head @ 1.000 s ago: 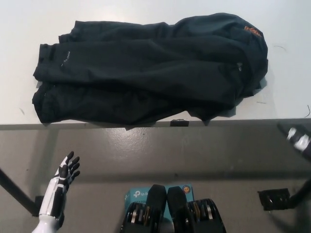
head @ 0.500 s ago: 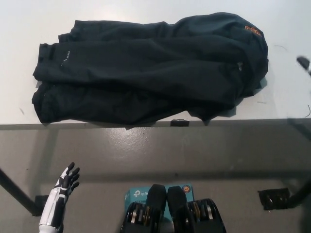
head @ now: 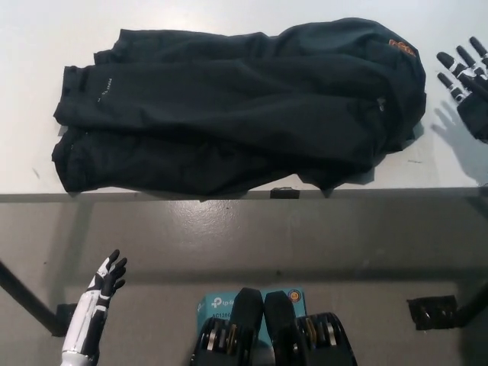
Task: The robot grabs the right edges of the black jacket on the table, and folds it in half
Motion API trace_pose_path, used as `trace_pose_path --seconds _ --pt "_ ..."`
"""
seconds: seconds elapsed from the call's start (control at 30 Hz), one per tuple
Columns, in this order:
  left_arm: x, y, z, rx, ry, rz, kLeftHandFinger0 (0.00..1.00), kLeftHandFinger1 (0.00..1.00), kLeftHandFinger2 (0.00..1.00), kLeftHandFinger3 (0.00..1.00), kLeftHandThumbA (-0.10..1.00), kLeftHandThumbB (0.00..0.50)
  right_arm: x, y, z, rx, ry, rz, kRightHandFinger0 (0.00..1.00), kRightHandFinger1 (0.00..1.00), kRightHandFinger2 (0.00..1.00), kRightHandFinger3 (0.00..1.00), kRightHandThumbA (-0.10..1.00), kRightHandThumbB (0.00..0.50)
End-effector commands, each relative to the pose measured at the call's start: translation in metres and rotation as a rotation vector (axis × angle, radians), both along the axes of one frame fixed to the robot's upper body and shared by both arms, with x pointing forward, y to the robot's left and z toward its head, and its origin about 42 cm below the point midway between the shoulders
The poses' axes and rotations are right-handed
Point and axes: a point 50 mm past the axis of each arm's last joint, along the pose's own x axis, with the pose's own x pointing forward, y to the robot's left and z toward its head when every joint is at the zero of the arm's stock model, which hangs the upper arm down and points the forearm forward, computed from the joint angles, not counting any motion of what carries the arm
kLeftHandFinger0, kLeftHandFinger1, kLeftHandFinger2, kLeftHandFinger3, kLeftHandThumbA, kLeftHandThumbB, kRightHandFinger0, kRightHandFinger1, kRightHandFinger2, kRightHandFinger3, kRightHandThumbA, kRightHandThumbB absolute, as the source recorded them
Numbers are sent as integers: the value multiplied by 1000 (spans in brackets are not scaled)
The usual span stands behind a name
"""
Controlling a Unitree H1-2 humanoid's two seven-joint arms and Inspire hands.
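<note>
Jacket [head: 236, 107] lies bunched on the white table [head: 30, 23], grey floor [head: 229, 236] below.
Right hand [head: 467, 80] hovers over the table just right of the jacket, fingers spread, holding nothing; left hand [head: 103, 286] hangs low, fingers apart.

Right hand [head: 467, 84], a second ago higher up at the right edge, now lowered over the white table [head: 450, 160] at the far right, fingers spread, just beside the right end of the black jacket [head: 236, 107], apart from it. Shadow of it cast on the tabletop beneath. Left hand [head: 107, 276] still at the lower left, as a second ago.
</note>
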Motion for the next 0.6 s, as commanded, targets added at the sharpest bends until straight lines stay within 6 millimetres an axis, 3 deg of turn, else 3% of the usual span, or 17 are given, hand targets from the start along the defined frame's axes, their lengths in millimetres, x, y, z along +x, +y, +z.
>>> trace_pose_path --seconds 0.0,0.13,0.23,0.43,0.57 --pt "0 7 14 50 -77 -6 1000 1000 1000 1000 1000 179 13 8 21 44 -61 55 1000 1000 1000 1000 1000 412" --pt "2 7 14 43 -80 -1 1000 1000 1000 1000 1000 174 16 10 16 29 -47 55 1000 1000 1000 1000 1000 409" --pt "2 9 17 44 -82 0 1000 1000 1000 1000 1000 155 16 16 2 -53 -4 54 1000 1000 1000 1000 1000 367" --pt "3 10 17 29 -79 3 1000 1000 1000 1000 1000 174 15 19 -12 -72 30 53 1000 1000 1000 1000 1000 341" --pt "5 11 19 33 -85 4 1000 1000 1000 1000 1000 183 15 14 -19 -99 33 41 1000 1000 1000 1000 1000 367"
